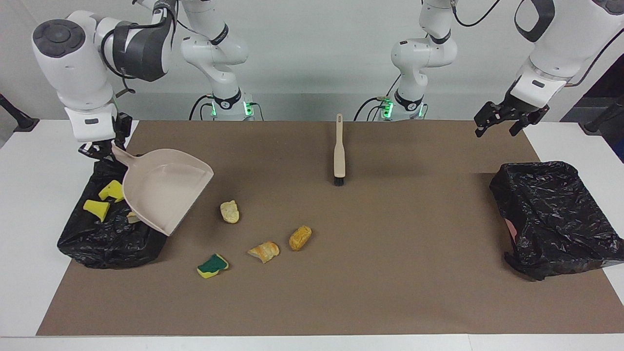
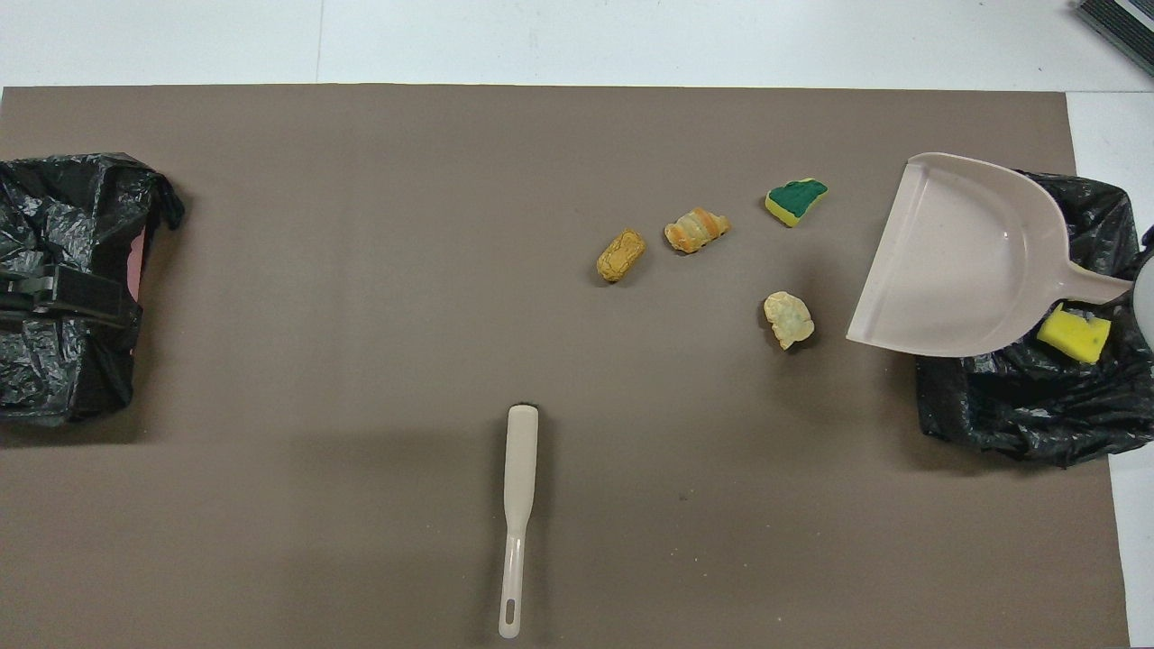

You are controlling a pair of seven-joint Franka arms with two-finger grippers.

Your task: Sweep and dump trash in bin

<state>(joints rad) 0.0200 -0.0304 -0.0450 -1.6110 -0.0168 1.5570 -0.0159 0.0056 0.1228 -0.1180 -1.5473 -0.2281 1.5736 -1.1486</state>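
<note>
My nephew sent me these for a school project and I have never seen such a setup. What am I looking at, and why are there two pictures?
These are two white robot arms at a table covered by a brown mat. One picture is taken from across the table, facing the arms; the other looks down from above them, so the sides are swapped.

The right gripper, jaws shut, holds a beige dustpan by its handle over the edge of a black-lined bin. That bin holds yellow sponge pieces.

The left gripper waits, jaws open and holding nothing, above a second black-lined bin.

On the mat lie a brush and four scraps still to sweep: a green sponge piece and three bread-like chunks.
</note>
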